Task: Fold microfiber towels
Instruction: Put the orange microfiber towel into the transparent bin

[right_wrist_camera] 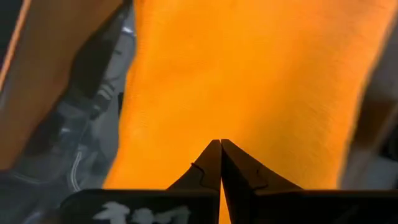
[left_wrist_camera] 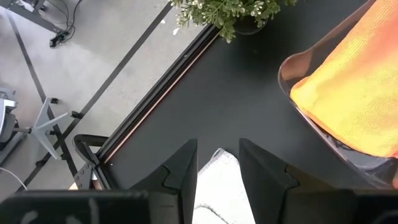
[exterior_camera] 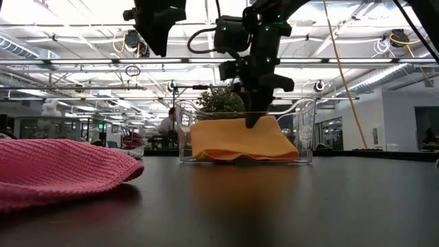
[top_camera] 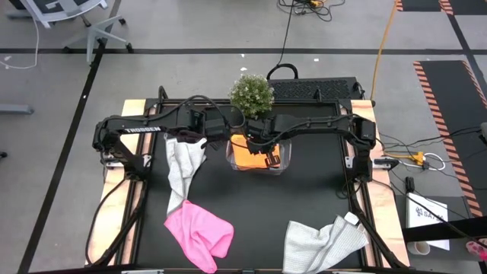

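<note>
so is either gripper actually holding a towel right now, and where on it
The left gripper holds nothing, its fingers parted above a light grey towel on the table. The right gripper is shut, tips against the orange towel in the tub; no grip shows.

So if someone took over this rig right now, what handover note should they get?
Right gripper: shut, tips down on the orange towel inside the clear tub.
Left gripper: fingers parted and empty, high above a grey towel on the table.
Pink towel and second grey towel: crumpled at the table's front.
Done: orange towel in the tub.
Left: three towels unfolded.
</note>
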Robot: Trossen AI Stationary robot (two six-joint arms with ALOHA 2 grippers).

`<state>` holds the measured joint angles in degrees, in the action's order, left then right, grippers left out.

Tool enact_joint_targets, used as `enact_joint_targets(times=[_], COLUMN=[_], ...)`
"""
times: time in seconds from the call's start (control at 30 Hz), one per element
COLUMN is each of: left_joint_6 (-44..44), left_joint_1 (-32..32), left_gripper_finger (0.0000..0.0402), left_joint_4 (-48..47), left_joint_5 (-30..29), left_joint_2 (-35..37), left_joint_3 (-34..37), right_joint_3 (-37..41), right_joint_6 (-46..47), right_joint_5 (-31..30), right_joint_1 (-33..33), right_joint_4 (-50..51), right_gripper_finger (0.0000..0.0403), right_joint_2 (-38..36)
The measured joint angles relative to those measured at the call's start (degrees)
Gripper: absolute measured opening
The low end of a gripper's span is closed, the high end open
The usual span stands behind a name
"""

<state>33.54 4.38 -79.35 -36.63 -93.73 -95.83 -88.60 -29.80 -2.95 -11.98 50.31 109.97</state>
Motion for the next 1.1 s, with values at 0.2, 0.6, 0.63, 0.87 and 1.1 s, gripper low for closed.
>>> enact_joint_targets(times=[0.2,0.6,0.63,0.87,1.1], left_joint_6=[0.19,0.73,0.76,0.85,0.85], left_joint_1=[-0.71,-1.90,-1.90,-1.90,-1.87], left_gripper_finger=[0.0120,0.0120,0.0120,0.0120,0.0120], left_joint_4=[0.11,0.20,0.20,0.21,0.22], left_joint_5=[0.07,0.12,0.12,0.11,0.10], left_joint_2=[0.00,-0.01,-0.02,-0.01,0.00], left_joint_3=[0.00,0.00,0.00,0.00,0.00], right_joint_3=[0.00,-0.09,-0.15,-0.18,0.17], right_joint_6=[-2.75,-4.54,-3.74,0.53,2.08], right_joint_5=[-0.13,0.60,2.11,11.88,14.89], right_joint_1=[-0.35,-0.69,-0.70,0.03,0.18], right_joint_4=[-0.51,-1.95,-1.67,-0.93,-0.14], right_gripper_finger=[0.0000,0.0000,0.0000,0.0000,0.0000], right_joint_2=[2.83,9.19,9.38,8.45,4.08])
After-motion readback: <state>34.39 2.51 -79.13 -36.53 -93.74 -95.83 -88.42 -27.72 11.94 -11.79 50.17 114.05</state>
